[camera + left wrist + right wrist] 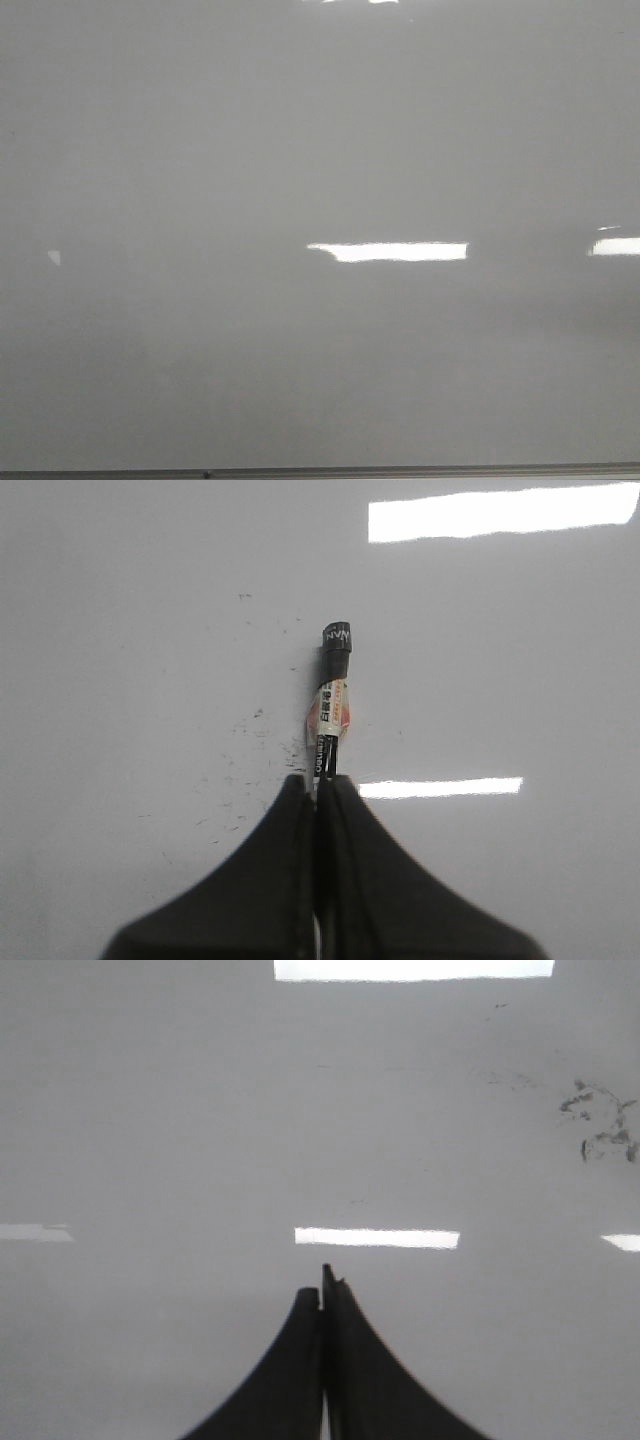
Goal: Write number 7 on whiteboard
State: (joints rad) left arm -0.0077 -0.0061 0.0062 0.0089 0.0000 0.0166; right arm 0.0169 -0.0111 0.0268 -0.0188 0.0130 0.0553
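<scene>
Front view: the whiteboard [200, 150] fills the frame, glossy grey-white, with a thin grey metal frame edge [420, 471] along the bottom; bright rectangular glare patches [390, 251] lie on its surface; no arm or gripper appears in this view; no drawn digit can be made out on the board here, so the number 7 cannot be located.

Left wrist view: the left gripper [320, 785] has its jaws pressed together on a marker [332, 705]; the marker projects forward from the fingertips, black cap end outward, with a white, red and orange label around its barrel; whether the tip touches the board cannot be told; faint dark specks [250, 745] lie scattered on the board beside the marker.

Right wrist view: the right gripper [322, 1285] has its jaws closed against each other, with nothing visible between them; smudged dark marks [598, 1125] sit on the board well apart from the fingertips; they form no readable digit.
</scene>
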